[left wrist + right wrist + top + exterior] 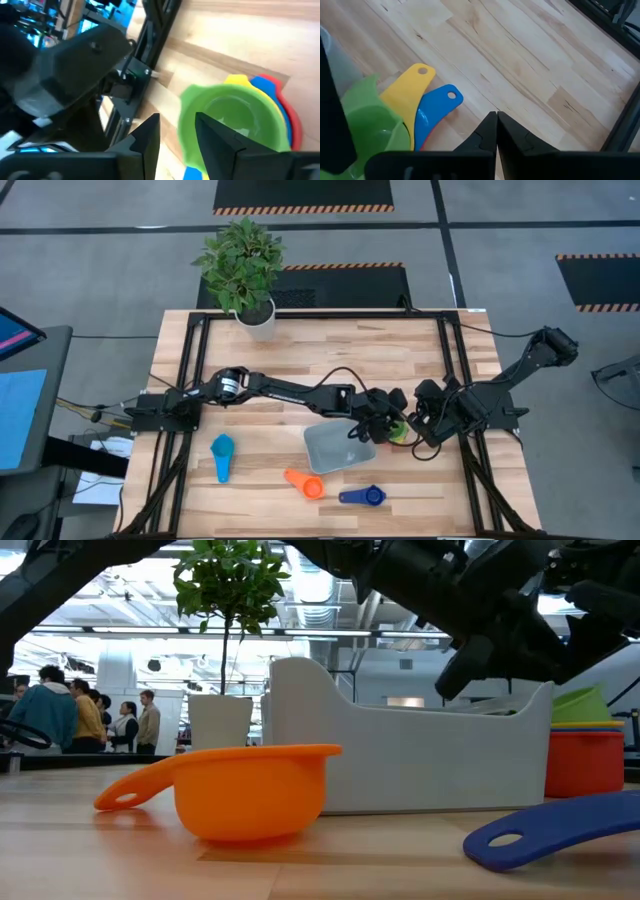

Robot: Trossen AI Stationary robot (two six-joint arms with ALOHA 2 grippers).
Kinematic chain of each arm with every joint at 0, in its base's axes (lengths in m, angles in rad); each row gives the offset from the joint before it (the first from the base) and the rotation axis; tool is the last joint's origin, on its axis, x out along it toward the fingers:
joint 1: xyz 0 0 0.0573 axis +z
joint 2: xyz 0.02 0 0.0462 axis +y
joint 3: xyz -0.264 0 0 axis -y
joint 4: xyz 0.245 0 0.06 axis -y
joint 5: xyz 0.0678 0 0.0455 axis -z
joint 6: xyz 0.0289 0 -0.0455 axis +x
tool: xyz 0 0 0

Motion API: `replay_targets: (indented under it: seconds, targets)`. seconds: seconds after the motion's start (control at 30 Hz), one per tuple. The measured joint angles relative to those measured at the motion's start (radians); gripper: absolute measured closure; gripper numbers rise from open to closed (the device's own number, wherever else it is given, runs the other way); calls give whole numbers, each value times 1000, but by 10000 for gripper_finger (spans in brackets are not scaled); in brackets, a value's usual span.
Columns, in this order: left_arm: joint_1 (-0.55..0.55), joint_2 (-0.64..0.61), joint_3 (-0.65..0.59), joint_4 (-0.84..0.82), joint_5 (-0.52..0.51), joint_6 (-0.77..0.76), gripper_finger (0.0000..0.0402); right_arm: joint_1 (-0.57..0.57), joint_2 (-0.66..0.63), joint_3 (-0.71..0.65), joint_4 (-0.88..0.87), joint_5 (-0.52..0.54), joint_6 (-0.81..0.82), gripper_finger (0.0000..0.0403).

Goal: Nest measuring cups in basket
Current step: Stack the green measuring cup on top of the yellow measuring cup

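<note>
A stack of nested measuring cups stands on the table just right of the basket [335,452]: green cup [235,112] on top, then yellow [412,87], blue [437,102] and red [585,762]. My left gripper [177,120] is open at the stack, the green cup's rim [186,131] between its fingers. My right gripper [496,116] hangs shut over bare table just right of the stack. A light blue cup [222,455], an orange cup [305,482] and a dark blue cup [362,496] lie on the table near its front edge. My left gripper has one finger [220,145] over the green cup's bowl and the other [147,140] outside the rim, coming slanting down from the table's left. I cannot tell whether either finger touches the cup. The cup sits tilted on top of the stack on the table.
A white pot with a green plant [258,320] stands at the table's far edge. Black frame rails [190,370] run along the left and right sides. People stand in the room beyond the table [75,715].
</note>
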State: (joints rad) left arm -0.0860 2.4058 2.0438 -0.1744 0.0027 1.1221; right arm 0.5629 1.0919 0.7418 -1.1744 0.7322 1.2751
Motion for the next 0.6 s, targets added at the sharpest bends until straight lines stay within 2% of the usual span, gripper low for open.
replay_targets:
  seconds: [0.1, 0.3, 0.5, 0.6]
  targets:
    - [1, 0, 0, 3, -41, 23, 278, 0, 0, 0, 0, 0, 0, 370]
    - [0, -6, 3, -28, -194, 71, 277, 0, 0, 0, -15, 0, 0, 376]
    - [-1, -11, 116, -269, -364, -1, 278, 1, -9, 1, -21, 0, -3, 371]
    - [-1, -9, 201, -474, -455, -73, 280, 19, -21, 1, -28, -8, -4, 368]
